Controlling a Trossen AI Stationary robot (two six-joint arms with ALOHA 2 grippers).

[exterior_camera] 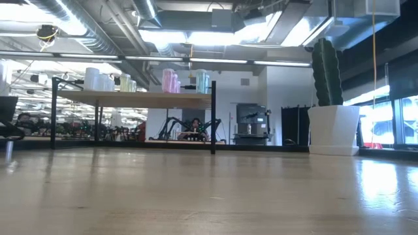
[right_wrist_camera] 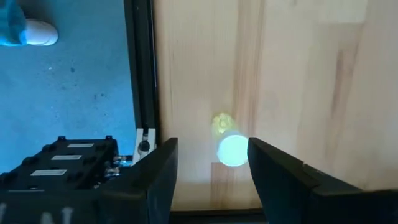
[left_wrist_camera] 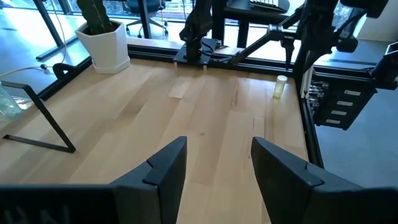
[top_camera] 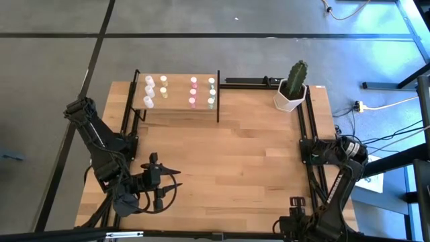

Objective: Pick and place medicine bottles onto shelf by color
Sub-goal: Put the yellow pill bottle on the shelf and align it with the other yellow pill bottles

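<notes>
Where right gripper hovers, fingers apart: pale-yellow vial, upright.

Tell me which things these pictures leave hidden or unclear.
- High view: the right gripper is cut off by the bottom edge; the yellow vial between its fingers cannot be seen there.
- Right wrist view: glare washes out that vial, so upright or lying is unclear.
- Low view: only part of the left arm shows; the vials on the shelf overlap, so no count.
</notes>
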